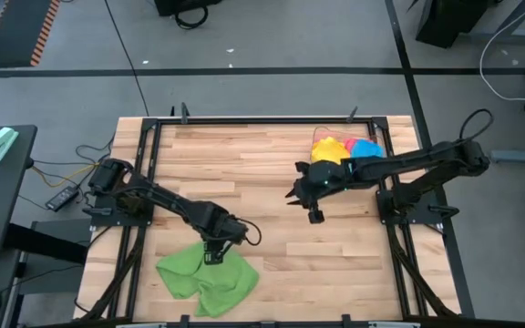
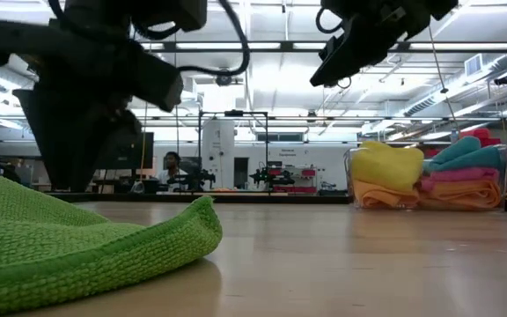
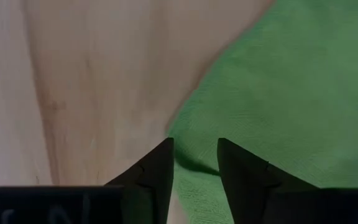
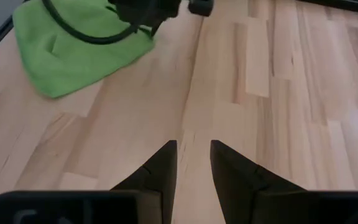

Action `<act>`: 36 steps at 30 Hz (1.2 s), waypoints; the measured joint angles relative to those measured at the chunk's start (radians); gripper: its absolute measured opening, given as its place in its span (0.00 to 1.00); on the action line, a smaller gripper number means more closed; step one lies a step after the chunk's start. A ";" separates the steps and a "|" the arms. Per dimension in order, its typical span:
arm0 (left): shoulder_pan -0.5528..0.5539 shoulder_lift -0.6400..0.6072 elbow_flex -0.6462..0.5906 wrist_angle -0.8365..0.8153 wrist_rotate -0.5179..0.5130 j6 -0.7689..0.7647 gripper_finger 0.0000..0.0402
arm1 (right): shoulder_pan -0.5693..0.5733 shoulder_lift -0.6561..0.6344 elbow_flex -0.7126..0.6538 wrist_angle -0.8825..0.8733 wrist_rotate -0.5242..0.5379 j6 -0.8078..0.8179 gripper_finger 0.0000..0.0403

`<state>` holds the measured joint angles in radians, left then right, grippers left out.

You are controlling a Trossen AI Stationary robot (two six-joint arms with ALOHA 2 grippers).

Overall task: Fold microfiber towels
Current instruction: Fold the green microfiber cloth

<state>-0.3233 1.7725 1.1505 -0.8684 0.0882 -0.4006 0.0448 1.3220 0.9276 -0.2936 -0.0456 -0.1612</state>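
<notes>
Crumpled, nubby green microfiber towel on pale wood-plank table

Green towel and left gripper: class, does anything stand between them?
Nothing visible does. The left gripper hangs directly over the edge of the green towel, fingers parted with only bare wood and cloth under them. The right gripper waits apart, mid-table.

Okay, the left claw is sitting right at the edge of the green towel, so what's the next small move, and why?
Probably lower the left claw and close it on the green towel's edge. In the left wrist view its fingers stand apart with nothing between them, straddling the towel's border on the wooden table, and the towel lies rumpled and unfolded. The right claw hovers empty over bare wood, so it can wait.
</notes>
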 joint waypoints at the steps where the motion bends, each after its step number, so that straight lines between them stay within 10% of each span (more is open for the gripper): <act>1: 0.000 0.000 -0.006 -0.002 -0.001 -0.032 0.34 | 0.000 0.000 -0.015 0.019 0.000 0.001 0.26; 13: -0.011 0.000 -0.121 0.009 -0.002 -0.086 0.33 | 0.000 0.000 -0.121 0.207 0.001 0.028 0.26; 23: -0.002 0.000 -0.122 0.000 -0.030 0.000 0.03 | 0.000 0.000 -0.129 0.263 0.000 0.004 0.26; 36: 0.059 -0.009 0.203 -0.410 -0.367 0.125 0.01 | 0.000 0.003 -0.129 0.268 0.000 0.032 0.26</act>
<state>-0.2642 1.7638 1.3540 -1.2789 -0.2790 -0.2754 0.0444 1.3247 0.7986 -0.0258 -0.0460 -0.1292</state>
